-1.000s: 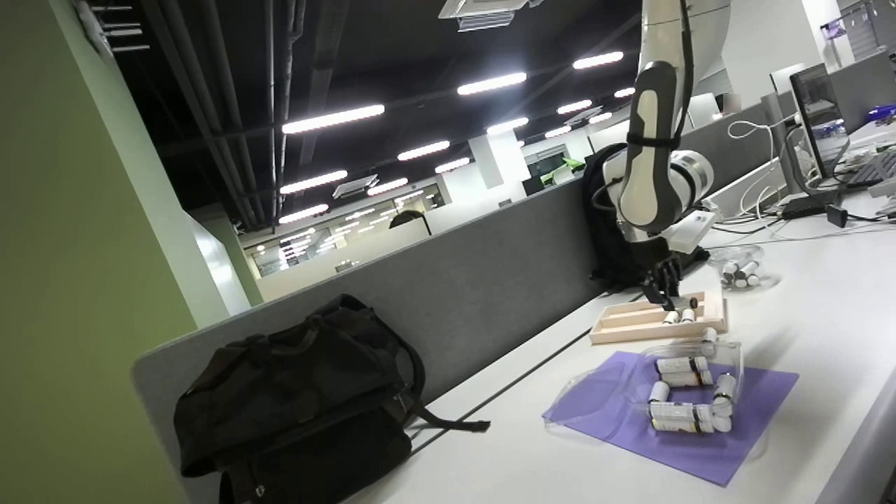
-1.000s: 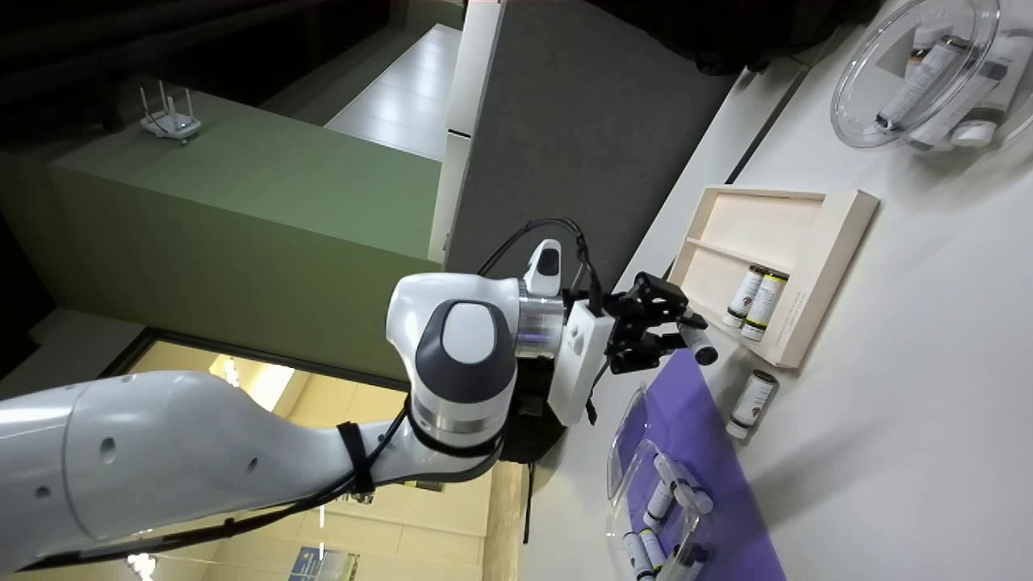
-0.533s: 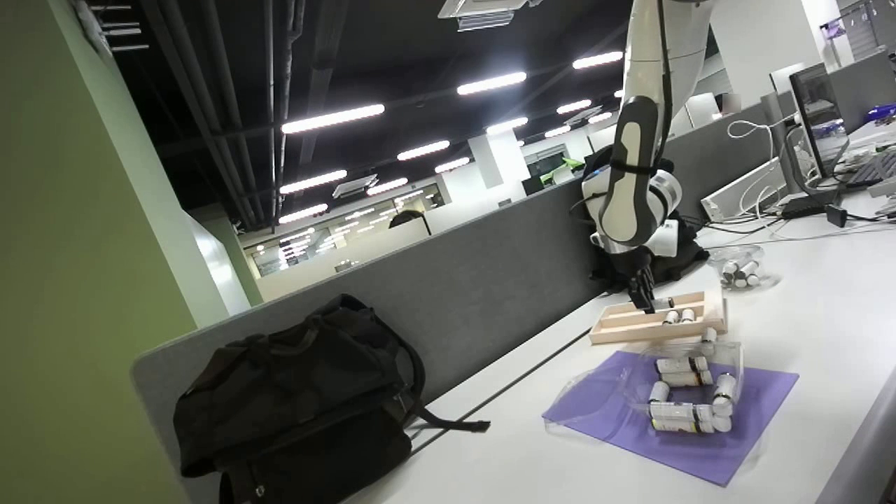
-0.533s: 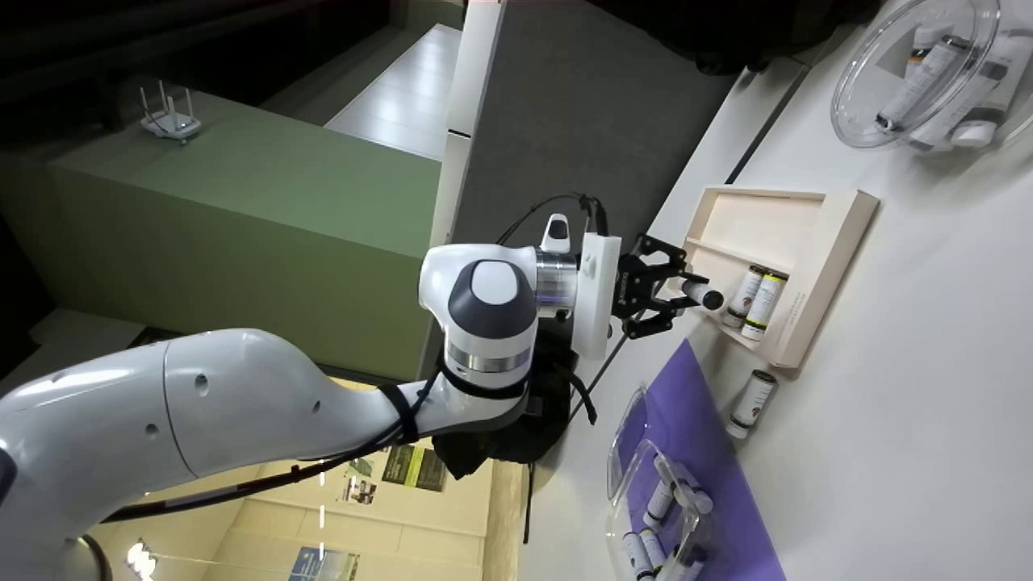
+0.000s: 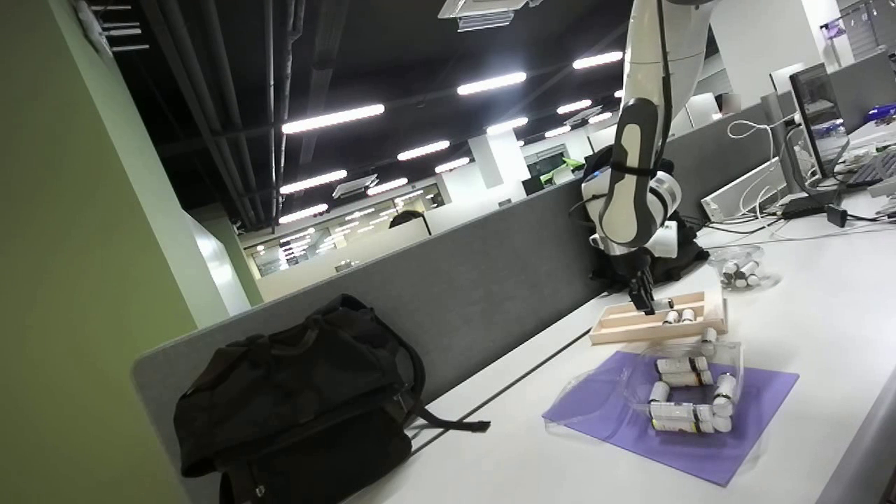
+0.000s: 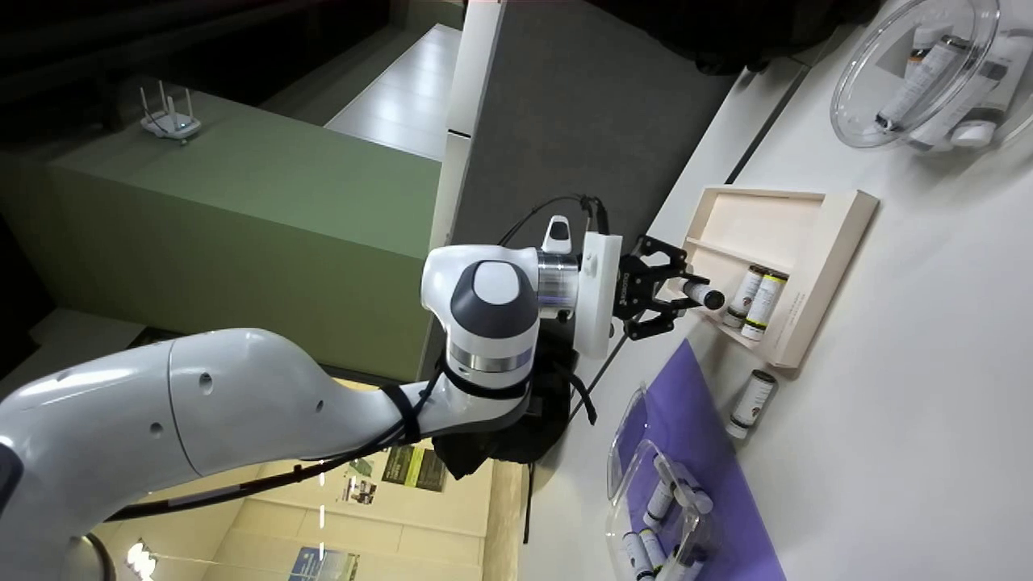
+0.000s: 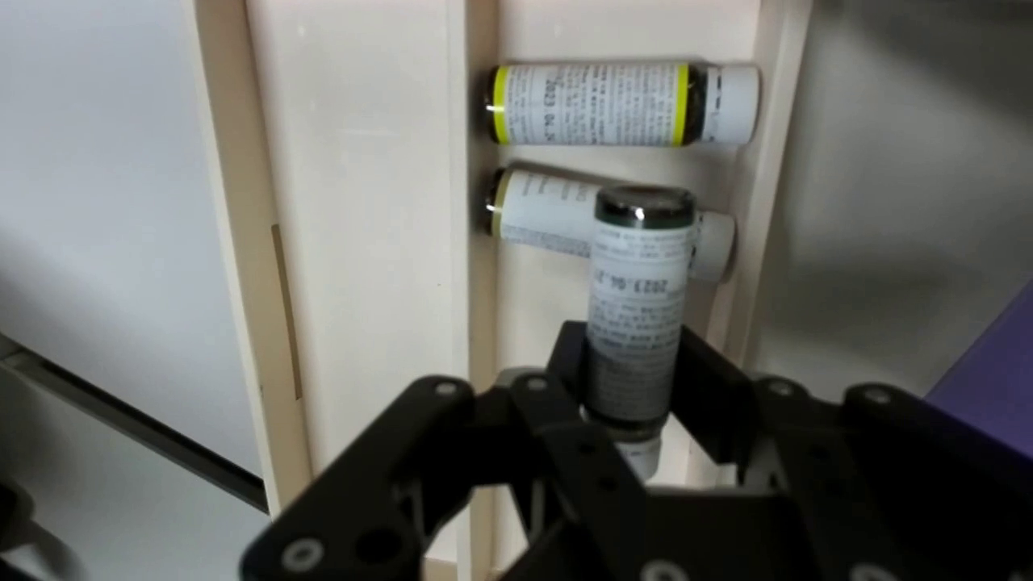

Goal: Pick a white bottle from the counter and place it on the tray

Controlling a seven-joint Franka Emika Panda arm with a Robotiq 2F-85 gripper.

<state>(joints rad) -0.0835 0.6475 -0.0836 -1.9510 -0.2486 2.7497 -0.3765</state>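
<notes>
My gripper (image 6: 697, 292) is shut on a white bottle (image 7: 639, 298) with a dark end. It holds the bottle above the tray; the gap is hard to judge. The bottle also shows in both exterior views (image 5: 663, 304) (image 6: 704, 294). The light wooden tray (image 6: 831, 270) has long compartments split by a divider (image 7: 472, 266). Two white bottles lie in one compartment: a yellow-banded one (image 7: 593, 105) and another (image 7: 545, 210) partly hidden behind the held bottle. One more white bottle (image 6: 752, 403) lies on the white counter (image 6: 888, 403) beside the tray.
A purple mat (image 5: 759, 395) bears a clear container (image 5: 735, 357) with several bottles and a clear lid (image 5: 570, 392). Another clear container (image 6: 839, 105) with bottles stands past the tray's far end. A grey partition (image 5: 490, 273) and black backpack (image 5: 294, 406) stand along the counter.
Over the first half second my gripper turned and moved over the tray with the bottle held. Since then it has stayed nearly still. The other bottles have not moved.
</notes>
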